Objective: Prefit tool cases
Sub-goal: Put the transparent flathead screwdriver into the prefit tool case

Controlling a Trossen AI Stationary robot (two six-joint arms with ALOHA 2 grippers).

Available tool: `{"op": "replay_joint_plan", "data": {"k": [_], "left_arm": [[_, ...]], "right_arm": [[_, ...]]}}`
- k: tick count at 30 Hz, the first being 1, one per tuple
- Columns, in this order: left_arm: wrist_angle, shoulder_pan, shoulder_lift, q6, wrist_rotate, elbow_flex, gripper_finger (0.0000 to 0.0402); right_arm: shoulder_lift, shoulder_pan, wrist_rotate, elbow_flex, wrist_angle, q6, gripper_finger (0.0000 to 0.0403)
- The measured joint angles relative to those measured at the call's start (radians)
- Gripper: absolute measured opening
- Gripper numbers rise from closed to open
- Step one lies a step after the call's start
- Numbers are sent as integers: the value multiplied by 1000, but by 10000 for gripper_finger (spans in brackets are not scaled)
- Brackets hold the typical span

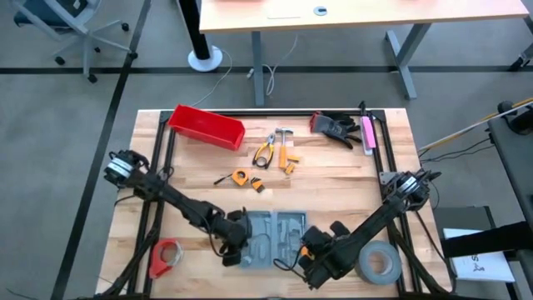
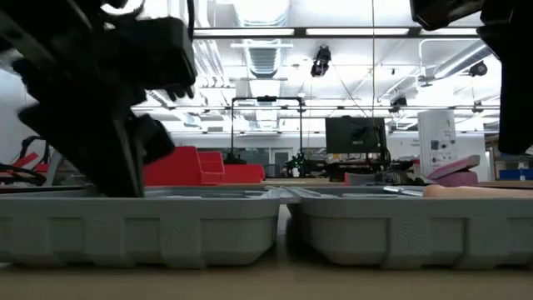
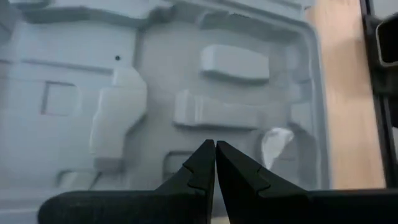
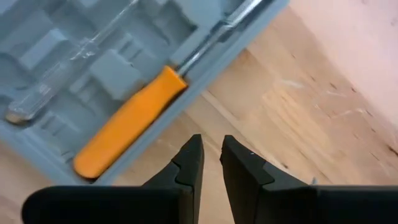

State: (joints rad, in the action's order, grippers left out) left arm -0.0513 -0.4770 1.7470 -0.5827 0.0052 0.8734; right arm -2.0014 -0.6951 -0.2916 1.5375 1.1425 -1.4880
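Wooden tabletop [image 1: 333,179] holds the open tool case [image 1: 273,237] at its near edge, an orange-handled screwdriver [image 4: 127,121] already lying across one recess. The left gripper [image 3: 215,163] hovers pinched shut and empty over the case's moulded recesses, while the right gripper [image 4: 211,165], fingers slightly parted and holding nothing, sits just off the case's edge. Seating that screwdriver seems the step in hand; next probably calls for nudging it down flat.

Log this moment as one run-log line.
tool case open flat | orange-handled screwdriver in tray | left gripper shut over case | right gripper slightly apart, empty
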Motion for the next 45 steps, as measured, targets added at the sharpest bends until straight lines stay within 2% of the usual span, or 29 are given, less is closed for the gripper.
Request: {"op": "replay_joint_plan", "data": {"k": [7, 11, 15, 23, 32, 45], "left_arm": [[-16, -26, -27, -1, -55, 51, 20], [-27, -54, -65, 63, -150, 60, 20], [-17, -93, -139, 86, -241, 37, 20], [3, -166, -282, 74, -324, -51, 20], [7, -196, -360, -10, -339, -134, 20], [-19, -241, -431, -5, -363, -168, 20]], "right_arm": [[2, 30, 9, 0, -162, -6, 57], [0, 69, 7, 0, -247, 14, 69], [-2, 92, -53, -1, -265, 21, 81], [-11, 119, -29, -1, -351, 41, 96], [-24, 138, 8, -1, -375, 5, 109], [-69, 164, 41, -1, -393, 12, 106]]}}
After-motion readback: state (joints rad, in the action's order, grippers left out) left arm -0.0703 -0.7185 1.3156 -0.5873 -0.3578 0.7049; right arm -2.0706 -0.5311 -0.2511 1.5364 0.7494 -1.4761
